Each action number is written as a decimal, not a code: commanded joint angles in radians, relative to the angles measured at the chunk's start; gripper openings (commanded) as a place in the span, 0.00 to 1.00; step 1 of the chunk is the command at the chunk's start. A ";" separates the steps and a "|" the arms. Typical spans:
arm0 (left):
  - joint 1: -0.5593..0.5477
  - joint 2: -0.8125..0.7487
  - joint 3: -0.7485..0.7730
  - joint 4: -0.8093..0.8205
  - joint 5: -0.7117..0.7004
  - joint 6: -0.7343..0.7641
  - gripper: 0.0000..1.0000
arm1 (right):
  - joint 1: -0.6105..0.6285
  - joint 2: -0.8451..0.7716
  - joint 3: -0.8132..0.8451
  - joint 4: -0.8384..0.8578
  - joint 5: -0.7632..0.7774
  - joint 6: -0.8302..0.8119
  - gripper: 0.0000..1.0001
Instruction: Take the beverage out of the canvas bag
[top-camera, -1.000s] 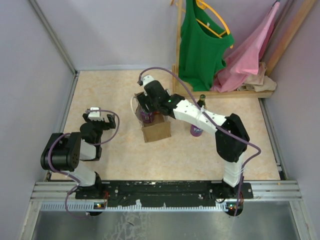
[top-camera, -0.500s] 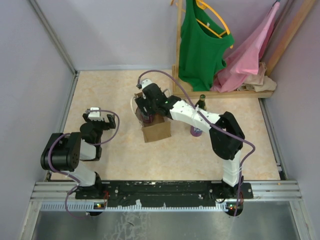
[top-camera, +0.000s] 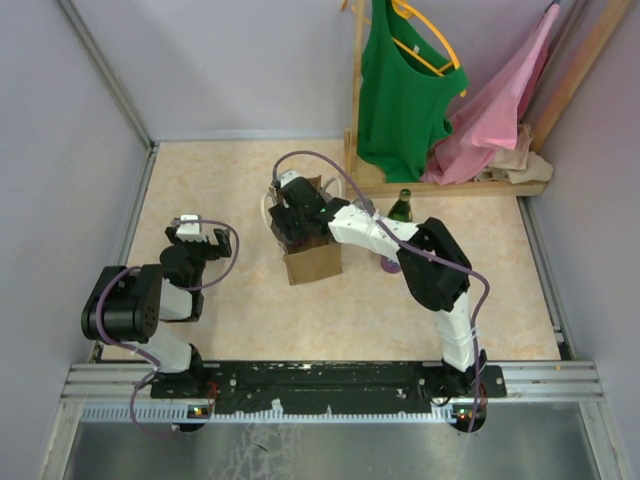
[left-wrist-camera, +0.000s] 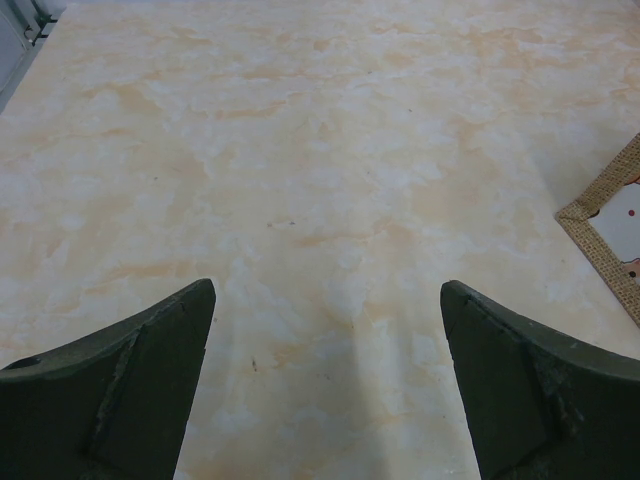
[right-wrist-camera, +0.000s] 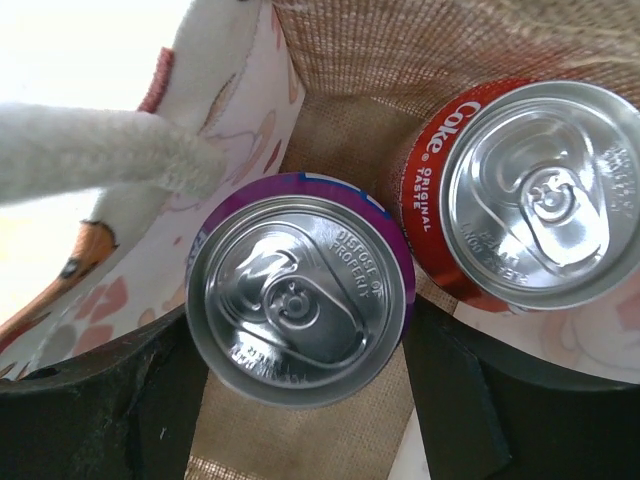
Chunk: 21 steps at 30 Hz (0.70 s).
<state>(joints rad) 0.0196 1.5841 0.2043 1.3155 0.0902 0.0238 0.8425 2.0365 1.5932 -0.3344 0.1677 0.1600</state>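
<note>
The canvas bag (top-camera: 314, 263) stands mid-table, tan with a white loop handle (right-wrist-camera: 100, 150). Inside it two beverage cans stand upright: a purple can (right-wrist-camera: 297, 300) and a red Coke can (right-wrist-camera: 540, 190). My right gripper (right-wrist-camera: 300, 318) is down in the bag's mouth, open, with one dark finger on each side of the purple can, close against its wall. In the top view the right gripper (top-camera: 288, 222) covers the bag's far end. My left gripper (left-wrist-camera: 327, 290) hangs open over bare table, a corner of the bag (left-wrist-camera: 600, 235) at its right.
A green bottle (top-camera: 404, 205) and another purple can (top-camera: 388, 263) stand on the table right of the bag, partly behind the right arm. A wooden rack with a green shirt (top-camera: 400, 90) and pink cloth (top-camera: 500, 110) fills the back right corner.
My right arm has pushed left and down, bringing its gripper lower over the bag and round the purple can. The left arm has not moved.
</note>
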 joint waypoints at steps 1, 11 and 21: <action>0.000 0.007 0.011 0.013 0.009 0.004 1.00 | 0.011 0.021 0.054 0.045 0.027 0.013 0.72; 0.000 0.006 0.010 0.013 0.009 0.005 1.00 | 0.011 0.052 0.085 0.078 0.056 0.043 0.69; 0.000 0.007 0.010 0.013 0.009 0.005 1.00 | 0.010 0.086 0.113 0.059 0.097 0.050 0.00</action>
<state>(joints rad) 0.0196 1.5841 0.2043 1.3155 0.0902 0.0238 0.8444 2.1109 1.6592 -0.3134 0.2138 0.2031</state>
